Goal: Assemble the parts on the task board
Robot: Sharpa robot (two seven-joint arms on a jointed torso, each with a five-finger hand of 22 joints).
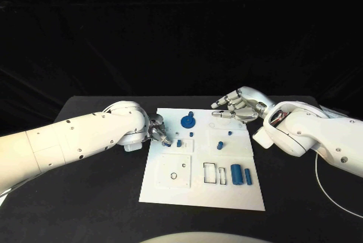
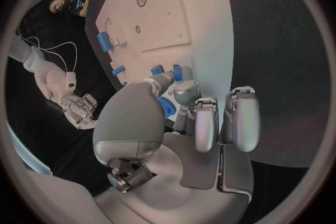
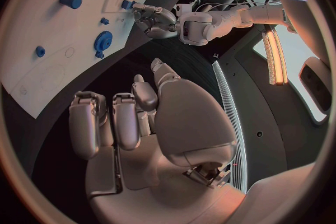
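The white task board (image 1: 203, 169) lies mid-table on the black table (image 1: 98, 201); the left hand (image 1: 159, 133) sits at its nine o'clock edge, thumb and a finger pinched on a small blue part (image 2: 166, 106), seen in the left wrist view; the right hand (image 1: 236, 107) hovers at the board's one o'clock corner, fingers curled loosely and apart, holding nothing; a blue gear (image 1: 188, 120) lies near twelve o'clock on the board; a small blue peg (image 1: 220, 145) rests near centre; two blue cylinders (image 1: 236, 173) lie side by side toward four o'clock, beside rectangular cut-outs (image 1: 210, 172).
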